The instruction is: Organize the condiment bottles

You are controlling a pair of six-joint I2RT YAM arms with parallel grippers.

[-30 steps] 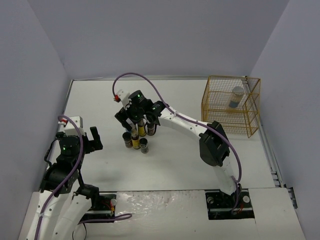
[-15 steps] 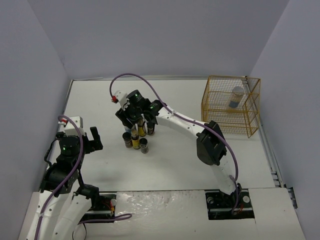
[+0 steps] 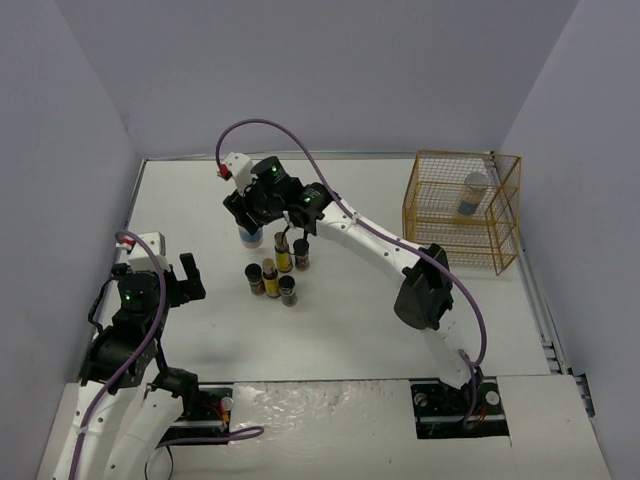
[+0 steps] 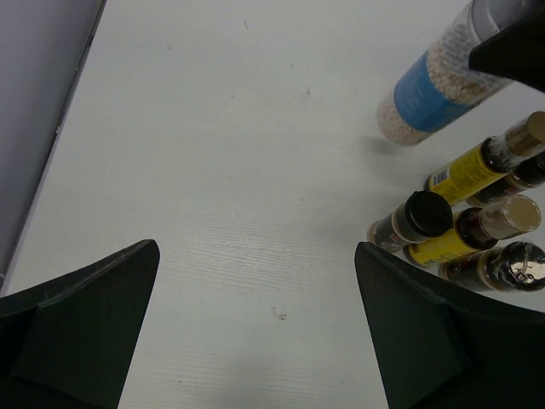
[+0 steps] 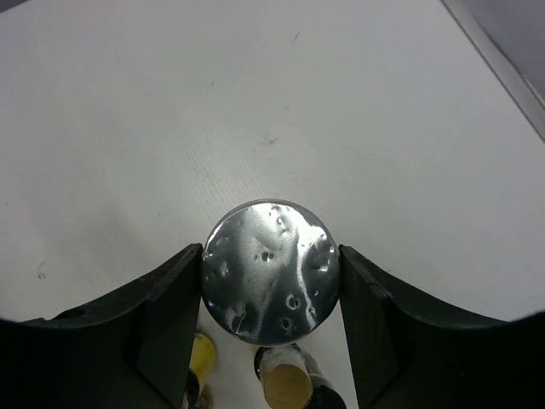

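- Overhead, from the fixed camera: the right gripper (image 3: 250, 222) reaches far across the white counter (image 3: 380, 300) and hangs directly above a blue-labelled jar (image 3: 250, 237). The jar is just left of a tight cluster of small bottles (image 3: 275, 272). The wrist hides the jaws here, so this view does not show the grip. The left gripper (image 3: 172, 272) sits well apart, near the left wall. A gold wire basket (image 3: 500, 250) stands at the far right with a second jar (image 3: 472, 195) inside it.
- Left wrist camera: the left jaws are wide open, with only bare counter (image 4: 213, 170) between them, so they hold nothing. This view also shows the bottles from the side. The blue-labelled jar (image 4: 426, 98) holds pale grains and is apart from the cluster. Near it are the yellow bottles (image 4: 468, 166) and the dark jars (image 4: 409, 217) with black lids. Whether the jar's base rests on the counter or hangs just clear of it cannot be told.
- Right wrist camera: looking straight down, the jar's silver lid (image 5: 271, 271) fills the gap. Both jaws press against its sides, partly closed and gripping the jar. Only this view shows that contact. Two bottle tops show just below the lid.
- Step in hand, as a judgement: the wide jar is grasped, and the carry is not yet made.
- The next move likely calls for a straight lift clear of the slim bottles beside it. A carry right to the basket, next to the matching jar, would likely follow.
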